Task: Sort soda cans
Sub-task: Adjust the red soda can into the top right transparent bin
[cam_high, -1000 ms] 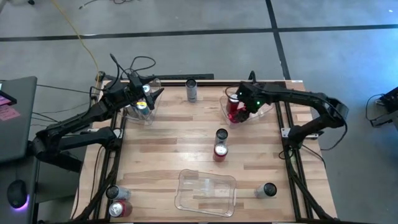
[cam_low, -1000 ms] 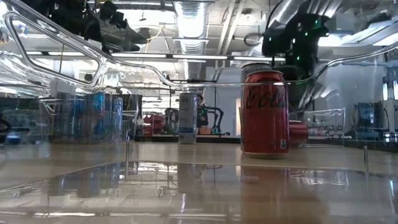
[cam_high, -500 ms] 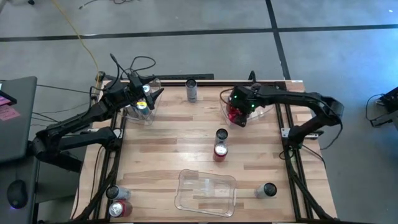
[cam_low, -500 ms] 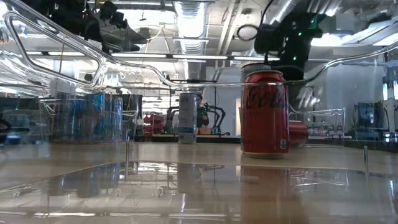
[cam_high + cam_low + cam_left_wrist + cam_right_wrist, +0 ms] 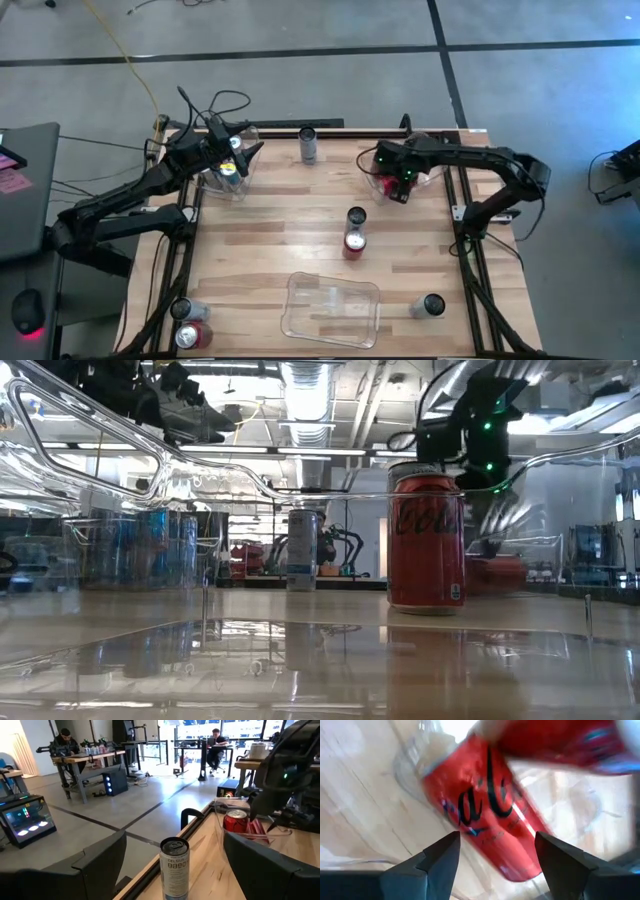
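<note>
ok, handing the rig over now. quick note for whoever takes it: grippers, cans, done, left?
Left gripper: open and empty, above the far-left bin, which holds silver-blue cans.
Right gripper: holding a red can over the far-right bin.
Near bin: no cans visible in it.
Loose on the table: grey can at the far edge, dark can and red can mid-table, dark can near right, two cans at the near-left corner.
Left: release the held can into the bin, sort those six.
</note>
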Motion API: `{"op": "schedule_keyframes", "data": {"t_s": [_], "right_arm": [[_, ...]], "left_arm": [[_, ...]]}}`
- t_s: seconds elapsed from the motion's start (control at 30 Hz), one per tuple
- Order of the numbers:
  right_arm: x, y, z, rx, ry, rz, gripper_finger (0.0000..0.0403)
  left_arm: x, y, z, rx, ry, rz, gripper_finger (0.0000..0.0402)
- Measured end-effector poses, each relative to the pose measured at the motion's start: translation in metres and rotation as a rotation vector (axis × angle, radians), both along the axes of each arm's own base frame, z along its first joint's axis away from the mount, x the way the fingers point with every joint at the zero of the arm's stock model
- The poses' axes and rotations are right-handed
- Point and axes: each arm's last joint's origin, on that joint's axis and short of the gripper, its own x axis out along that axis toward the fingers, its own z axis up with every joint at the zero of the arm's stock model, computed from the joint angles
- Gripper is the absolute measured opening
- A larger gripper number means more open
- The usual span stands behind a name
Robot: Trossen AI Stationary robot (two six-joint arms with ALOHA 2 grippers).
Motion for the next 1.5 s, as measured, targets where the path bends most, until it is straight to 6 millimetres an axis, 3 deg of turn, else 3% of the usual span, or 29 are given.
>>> {"op": "schedule_keyframes", "data": {"t_s": [0.33, 0.57, 0.77, 1.1, 1.5], "right_arm": [[-0.027, -0.005, 0.028, -0.067, -0.044, -0.071, 0.0276], [-0.037, -0.018, 0.030, 0.015, -0.089, -0.001, 0.0276], [-0.036, -0.027, 0.022, 0.000, -0.126, 0.075, 0.0302], [-0.033, -0.041, -0.008, 0.148, -0.036, 0.045, 0.0373], [-0.021, -0.058, -0.039, 0.226, -0.025, 0.104, 0.0387]], "left_arm": [[0.000, 0.000, 0.000, 0.000, 0.000, 0.000, 0.0332], [0.000, 0.000, 0.000, 0.000, 0.000, 0.000, 0.0332], [0.000, 0.000, 0.000, 0.001, -0.001, 0.000, 0.0332], [0.000, 0.000, 0.000, -0.001, 0.002, 0.000, 0.0332], [0.000, 0.000, -0.001, -0.005, 0.006, 0.000, 0.0332]]}}
